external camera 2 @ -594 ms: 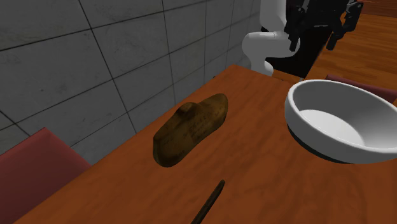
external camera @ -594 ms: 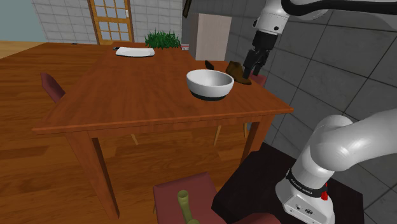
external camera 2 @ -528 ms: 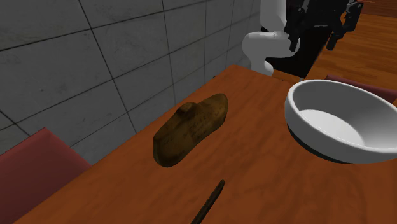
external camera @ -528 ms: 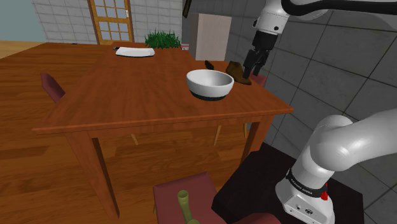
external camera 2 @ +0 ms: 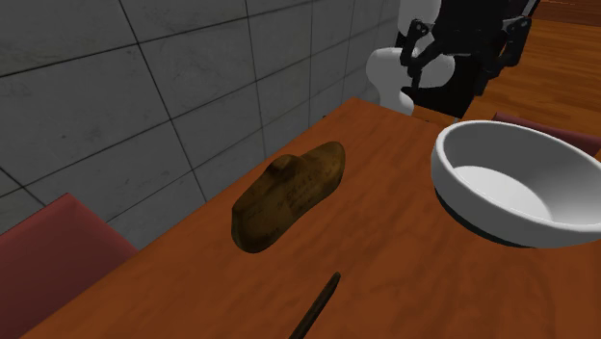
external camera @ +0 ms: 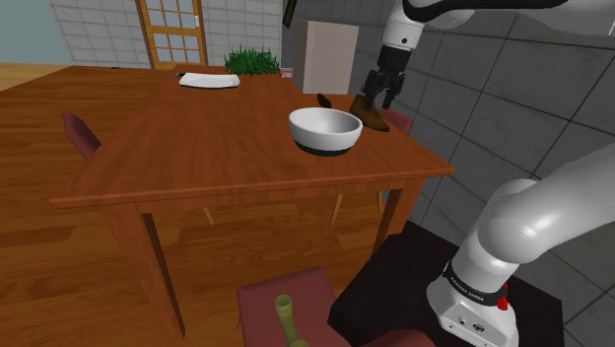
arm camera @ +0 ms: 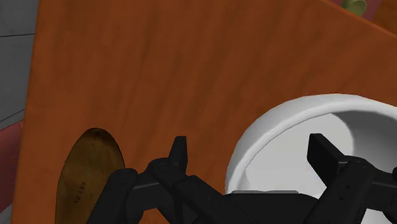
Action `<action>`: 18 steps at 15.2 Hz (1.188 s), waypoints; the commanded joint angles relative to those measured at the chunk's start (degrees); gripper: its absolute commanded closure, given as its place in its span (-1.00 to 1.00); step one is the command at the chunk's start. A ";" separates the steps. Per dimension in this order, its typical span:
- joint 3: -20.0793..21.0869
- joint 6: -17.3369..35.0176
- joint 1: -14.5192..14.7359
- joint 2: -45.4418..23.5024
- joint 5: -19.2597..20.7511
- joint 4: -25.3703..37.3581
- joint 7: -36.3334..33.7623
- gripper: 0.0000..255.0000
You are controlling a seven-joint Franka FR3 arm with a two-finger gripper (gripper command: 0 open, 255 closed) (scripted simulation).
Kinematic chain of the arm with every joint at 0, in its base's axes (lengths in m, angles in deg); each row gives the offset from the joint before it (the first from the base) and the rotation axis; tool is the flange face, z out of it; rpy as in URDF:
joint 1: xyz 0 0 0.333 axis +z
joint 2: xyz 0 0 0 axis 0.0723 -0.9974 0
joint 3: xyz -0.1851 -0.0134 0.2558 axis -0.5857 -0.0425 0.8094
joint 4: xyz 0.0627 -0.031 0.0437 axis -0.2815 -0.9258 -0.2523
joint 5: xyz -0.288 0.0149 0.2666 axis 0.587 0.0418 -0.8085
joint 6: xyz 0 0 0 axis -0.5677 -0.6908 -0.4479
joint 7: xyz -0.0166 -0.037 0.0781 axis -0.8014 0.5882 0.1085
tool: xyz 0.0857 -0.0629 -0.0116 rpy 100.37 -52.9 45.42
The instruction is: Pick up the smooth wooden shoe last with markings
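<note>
The brown shoe last point(external camera 2: 289, 193) lay on the wooden surface point(external camera: 217, 138) near its wall-side edge, beside a white bowl point(external camera: 325, 130). The black pincer point(arm camera: 251, 153) hovered above them with fingers point(arm camera: 179, 156) spread wide (holding nothing), so the grasp and lift were not yet done.

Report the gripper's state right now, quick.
Gripper: open, jaws apart, holding nothing. The brown shoe last lies free on the table.

Beside the pincer point(external camera: 375, 96), the shoe last point(external camera 2: 289, 197) showed smooth mottled wood; the table point(external camera 2: 385, 255), grained wood; the bowl point(external camera 2: 510, 193), smooth white.
</note>
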 commanded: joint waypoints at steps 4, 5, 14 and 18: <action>-3.27 0.37 -2.08 -10.32 -0.02 8.42 -0.43 -1.00; -3.93 0.28 -2.48 -12.32 -0.15 10.20 -0.49 -1.00; -9.84 -2.81 -6.73 -30.79 -3.26 28.54 -0.45 -1.00; -12.13 -5.68 -9.59 -39.62 -5.78 38.49 -0.33 -1.00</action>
